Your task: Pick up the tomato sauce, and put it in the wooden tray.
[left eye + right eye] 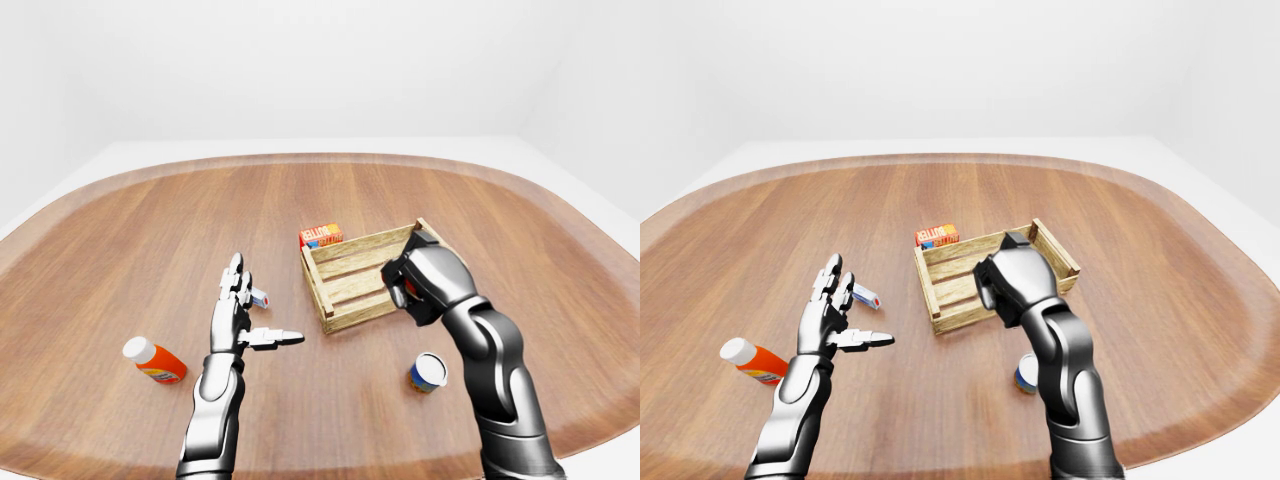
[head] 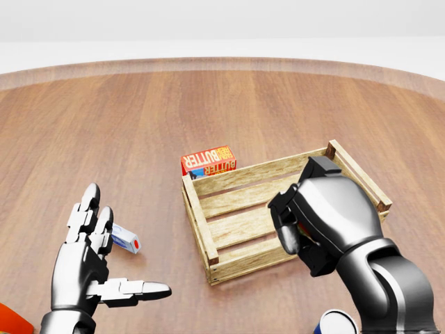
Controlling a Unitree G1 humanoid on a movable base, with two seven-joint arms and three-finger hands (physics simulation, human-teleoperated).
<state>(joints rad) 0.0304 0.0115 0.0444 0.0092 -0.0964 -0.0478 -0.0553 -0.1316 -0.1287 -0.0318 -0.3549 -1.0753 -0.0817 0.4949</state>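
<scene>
The right robot hand (image 2: 316, 219) is curled tight into a fist above the wooden tray (image 2: 208, 240), and a sliver of red shows between its fingers in the left-eye view. That, I'd guess, is the tomato sauce (image 1: 410, 290), though the hand hides nearly all of it. The carry looks nearly done; next it should lower into the tray and loosen its fingers. The left robot hand (image 2: 87, 268) hangs spread and empty over the tabletop (image 2: 104, 125). A butter box (image 2: 208, 161) sits just beyond the tray.
</scene>
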